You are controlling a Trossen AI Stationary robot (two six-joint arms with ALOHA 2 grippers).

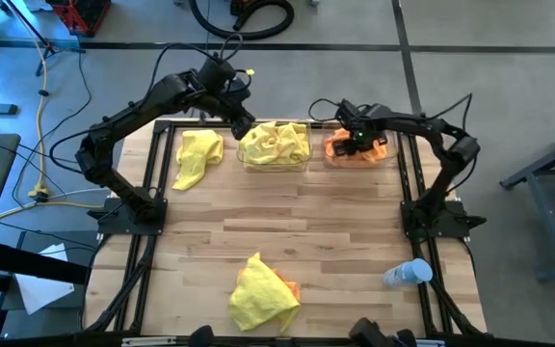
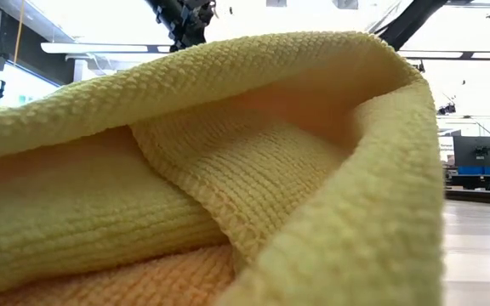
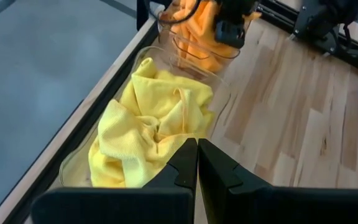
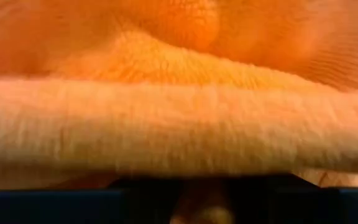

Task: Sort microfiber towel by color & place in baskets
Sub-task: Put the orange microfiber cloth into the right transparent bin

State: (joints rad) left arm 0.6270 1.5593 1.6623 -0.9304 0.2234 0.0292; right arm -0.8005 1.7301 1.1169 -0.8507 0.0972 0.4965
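Left gripper [image 1: 242, 128] hangs at the far edge of the table, just beside the basket of yellow towels [image 1: 275, 145], fingers pressed together on nothing. From above, the right gripper [image 1: 353, 141] is down inside the basket of orange towels [image 1: 379, 151] near the far right corner. A loose yellow towel [image 1: 198, 155] lies by the far left corner; a yellow towel over an orange one [image 1: 261, 292] sits at the near edge, and a small plastic bottle [image 1: 408, 274] lies toward the near right corner.

At table height, knitted yellow cloth [image 2: 228, 170] fills almost everything, with orange [image 2: 134, 280] beneath it.

Past the left wrist, the closed fingers [image 3: 185, 168] point over the crumpled yellow pile [image 3: 151, 124]; the orange basket [image 3: 194, 43] stands just beyond.

Past the right wrist, only orange pile [image 4: 179, 124] shows pressed close; I cannot tell how the fingers stand.

These cloths look light, limp and grippy, likely to drape and drag. A raised fold or ridge is the best place to pinch, not a flat spread.
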